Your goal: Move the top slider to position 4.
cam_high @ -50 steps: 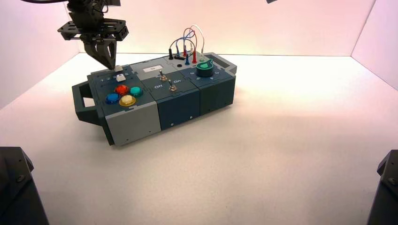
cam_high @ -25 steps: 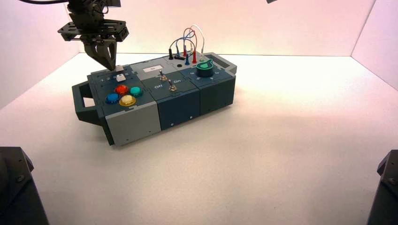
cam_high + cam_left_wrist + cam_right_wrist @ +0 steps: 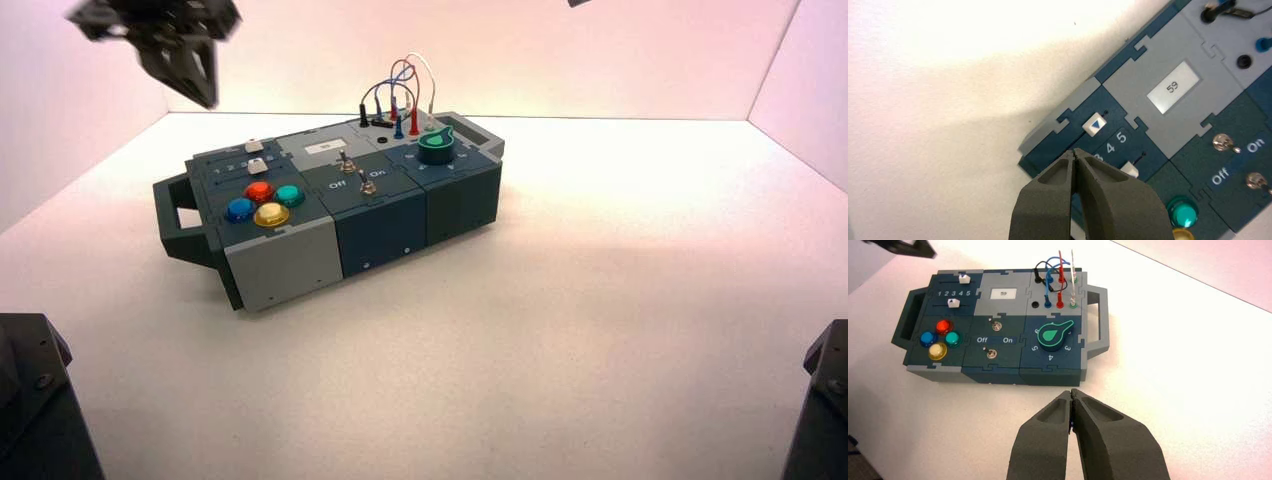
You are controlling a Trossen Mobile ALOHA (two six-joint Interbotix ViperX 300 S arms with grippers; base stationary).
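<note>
The top slider (image 3: 1094,124) is a small off-white cap with a blue triangle, on the far left part of the box (image 3: 290,250). It stands beside the printed 4 (image 3: 1110,148) and 5; I cannot tell which it matches. It also shows in the high view (image 3: 266,145) and in the right wrist view (image 3: 964,278). My left gripper (image 3: 206,99) is shut and empty, raised high, up and to the left of the box. In its own wrist view the left gripper (image 3: 1075,151) is clear of the cap. My right gripper (image 3: 1071,391) is shut and empty, held off in front of the box.
A second off-white slider (image 3: 256,165) lies just nearer than the top one. The box also bears four round coloured buttons (image 3: 262,201), two toggle levers (image 3: 996,326), a green knob (image 3: 437,147), plugged wires (image 3: 400,95) and a small display reading 59 (image 3: 1173,87). White walls enclose the table.
My left gripper stood with its tips at the top slider and has since lifted up and to the left, away from the box. The right arm has not moved.
</note>
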